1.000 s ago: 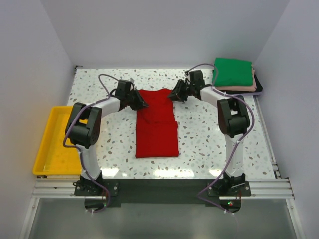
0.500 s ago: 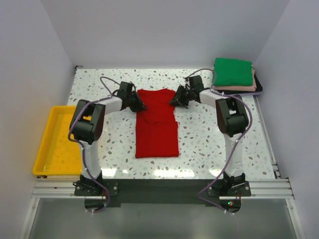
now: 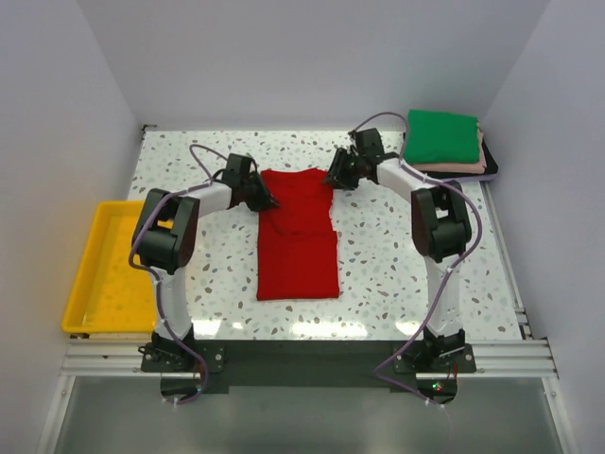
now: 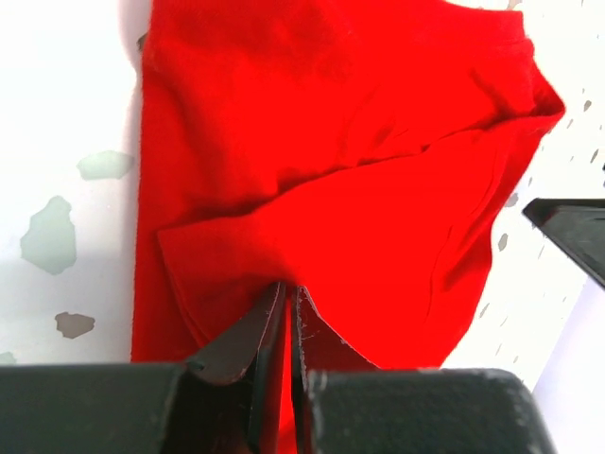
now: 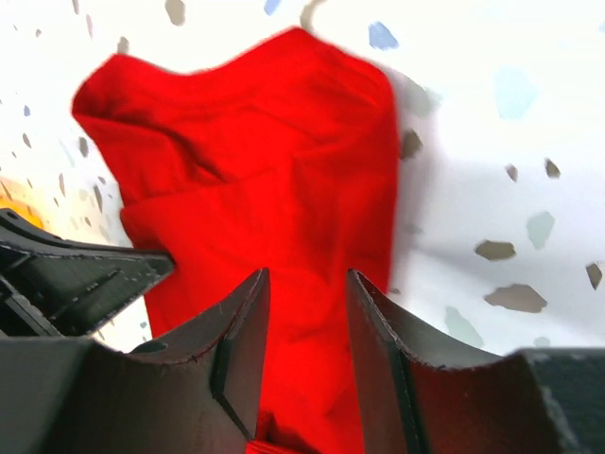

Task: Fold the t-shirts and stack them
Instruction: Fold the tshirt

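A bright red t-shirt (image 3: 298, 236) lies in the middle of the table as a long narrow strip, rumpled at its far end. My left gripper (image 3: 267, 200) sits low at that end's left edge. In the left wrist view its shut jaws (image 4: 288, 287) rest on the red t-shirt (image 4: 331, 142), holding nothing. My right gripper (image 3: 333, 176) hovers at the far right corner of the shirt. The right wrist view has it (image 5: 305, 276) open over the red t-shirt (image 5: 265, 161), nothing pinched. Folded t-shirts are stacked at the back right: green (image 3: 441, 135) on top, pale pink (image 3: 458, 167) under it, a dark one (image 3: 492, 163) lowest.
A yellow plastic tray (image 3: 102, 274) hangs off the table's left edge. The white walls stand close behind and beside the speckled table (image 3: 397, 274). The left gripper's black finger (image 5: 85, 279) shows at the left of the right wrist view.
My right gripper has opened slightly and still hovers over the shirt's far right corner. The left gripper stays shut, resting on the cloth in the same spot.
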You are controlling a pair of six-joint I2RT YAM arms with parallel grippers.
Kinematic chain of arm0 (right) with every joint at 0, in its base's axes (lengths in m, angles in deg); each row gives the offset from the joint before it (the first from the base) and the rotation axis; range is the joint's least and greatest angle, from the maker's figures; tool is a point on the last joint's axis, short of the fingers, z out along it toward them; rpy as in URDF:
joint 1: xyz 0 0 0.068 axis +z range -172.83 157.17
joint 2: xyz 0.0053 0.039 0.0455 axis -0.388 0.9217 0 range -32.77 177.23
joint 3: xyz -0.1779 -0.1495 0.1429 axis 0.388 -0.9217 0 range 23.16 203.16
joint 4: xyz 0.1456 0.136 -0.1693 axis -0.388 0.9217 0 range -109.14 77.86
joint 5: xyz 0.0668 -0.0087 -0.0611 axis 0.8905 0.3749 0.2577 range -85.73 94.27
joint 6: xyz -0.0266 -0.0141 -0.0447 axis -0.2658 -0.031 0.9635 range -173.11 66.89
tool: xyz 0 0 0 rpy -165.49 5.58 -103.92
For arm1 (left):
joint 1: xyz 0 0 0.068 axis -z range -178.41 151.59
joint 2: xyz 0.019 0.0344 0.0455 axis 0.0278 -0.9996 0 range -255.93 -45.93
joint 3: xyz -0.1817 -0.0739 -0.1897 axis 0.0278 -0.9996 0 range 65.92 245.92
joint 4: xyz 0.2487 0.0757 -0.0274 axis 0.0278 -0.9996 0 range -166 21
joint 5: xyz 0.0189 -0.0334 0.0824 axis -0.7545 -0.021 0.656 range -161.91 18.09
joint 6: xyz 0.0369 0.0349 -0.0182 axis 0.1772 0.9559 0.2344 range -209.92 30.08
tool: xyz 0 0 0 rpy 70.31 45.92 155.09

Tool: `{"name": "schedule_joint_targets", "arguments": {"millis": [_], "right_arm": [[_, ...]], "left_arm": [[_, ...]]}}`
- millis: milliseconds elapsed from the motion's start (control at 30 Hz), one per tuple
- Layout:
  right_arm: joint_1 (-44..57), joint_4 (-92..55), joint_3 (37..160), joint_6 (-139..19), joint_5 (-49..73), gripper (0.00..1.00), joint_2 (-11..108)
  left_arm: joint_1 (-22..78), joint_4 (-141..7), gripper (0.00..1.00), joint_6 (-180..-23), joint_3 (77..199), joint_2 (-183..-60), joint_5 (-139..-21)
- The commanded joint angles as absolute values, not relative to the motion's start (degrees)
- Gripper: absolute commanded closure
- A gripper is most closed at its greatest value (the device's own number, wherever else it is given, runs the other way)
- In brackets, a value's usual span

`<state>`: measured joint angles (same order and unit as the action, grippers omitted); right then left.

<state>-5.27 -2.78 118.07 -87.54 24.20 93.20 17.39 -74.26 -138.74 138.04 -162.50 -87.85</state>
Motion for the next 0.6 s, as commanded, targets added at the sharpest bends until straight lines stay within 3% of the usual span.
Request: {"name": "schedule_joint_targets", "arguments": {"millis": [0, 267, 567], "right_arm": [[-3.2, 0.2, 122.7, -85.4, 19.2, 0.58, 90.5], [-0.9, 4.7, 120.5, -83.1, 13.5, 0.6, 85.0], [0.6, 0.9, 107.1, -84.6, 16.5, 0.62, 76.1]], "left_arm": [[16.8, -73.0, 0.89, -137.4, 141.7, -159.3, -88.7], [16.6, -77.3, 0.85, -135.0, 140.9, -152.4, -87.3], [16.6, -74.9, 0.82, -136.1, 125.6, -138.2, -87.6]]}}
